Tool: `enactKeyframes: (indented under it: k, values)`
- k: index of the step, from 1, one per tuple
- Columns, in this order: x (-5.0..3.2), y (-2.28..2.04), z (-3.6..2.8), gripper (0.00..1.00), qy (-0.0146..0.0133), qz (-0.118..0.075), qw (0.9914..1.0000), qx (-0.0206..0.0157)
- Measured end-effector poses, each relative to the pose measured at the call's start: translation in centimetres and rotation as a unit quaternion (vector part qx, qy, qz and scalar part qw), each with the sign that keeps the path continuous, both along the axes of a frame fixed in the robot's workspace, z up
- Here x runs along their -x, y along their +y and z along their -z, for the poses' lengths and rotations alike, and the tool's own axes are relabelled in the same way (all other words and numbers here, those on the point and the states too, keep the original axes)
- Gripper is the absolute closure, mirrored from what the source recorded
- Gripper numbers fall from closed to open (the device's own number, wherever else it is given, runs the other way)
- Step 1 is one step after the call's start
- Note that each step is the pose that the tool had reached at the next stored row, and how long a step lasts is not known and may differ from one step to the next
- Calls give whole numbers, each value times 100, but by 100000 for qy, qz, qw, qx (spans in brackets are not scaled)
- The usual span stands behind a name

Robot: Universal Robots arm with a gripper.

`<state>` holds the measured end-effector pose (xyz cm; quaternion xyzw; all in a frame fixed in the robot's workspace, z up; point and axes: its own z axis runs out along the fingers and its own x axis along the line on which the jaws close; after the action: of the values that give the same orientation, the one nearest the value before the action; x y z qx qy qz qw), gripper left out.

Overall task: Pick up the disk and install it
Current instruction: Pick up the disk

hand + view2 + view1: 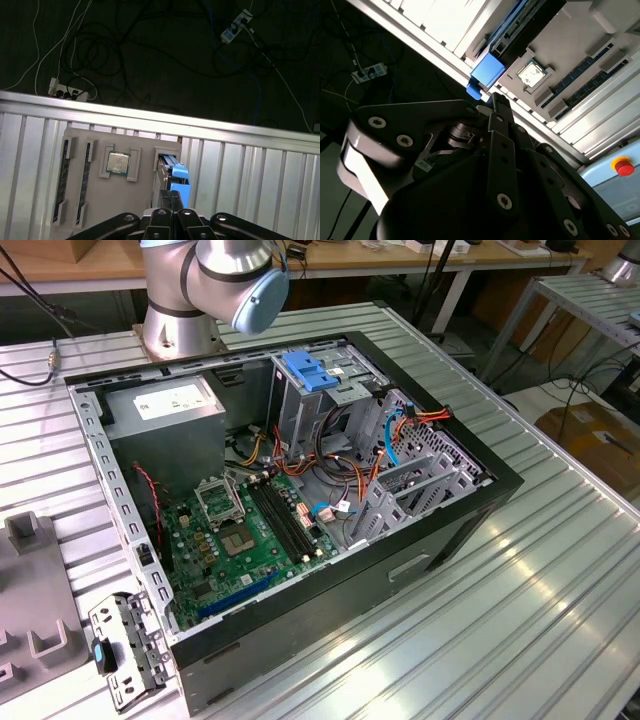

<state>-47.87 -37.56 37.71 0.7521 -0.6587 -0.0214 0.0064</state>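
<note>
In the exterior view, the open computer case (440, 540) lies on its side on the ribbed metal bench (540, 630). The arm (215, 280) rises at the case's eleven o'clock. Inside the case are the motherboard (250, 530) towards seven o'clock, a drive cage (300, 415) capped by a blue latch (308, 370) at twelve, and orange and blue cables towards two. No drive is visible in the cage.

In the first wrist view, a grey tray (143, 196) sits at the bench edge, with dark floor and loose cables beyond. It holds two memory sticks (65, 175), then a processor (118, 162) in its own recess. The disk (176, 176) stands on edge in the end slot, just beside the processor, not yet lifted. The gripper (171, 195) is still above the disk's near end. It is narrow, with only a thin seam between its fingers, and the tips do not touch the blue carrier.

In the second wrist view, the blue carrier end (487, 70) juts from the tray (570, 30) just past the gripper's tip. A red button (622, 165) sits on a pale box well apart.

The step in hand looks like the grasp. Done well, the grip would be centred on the carrier's end and square to the slot. It would bear on the plastic rails rather than the dark body, so the disk neither tips nor binds. It would also keep clear of the neighbouring processor.
</note>
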Motion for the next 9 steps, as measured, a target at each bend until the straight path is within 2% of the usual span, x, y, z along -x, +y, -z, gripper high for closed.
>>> enactKeyframes:
  k: [2,4,9]
  values:
    - [0,0,0,89,-4,-325,99999,4]
    - [0,0,4,89,-11,-1844,99983,-1]
    - [1,85,44,89,-552,-2888,99957,30]
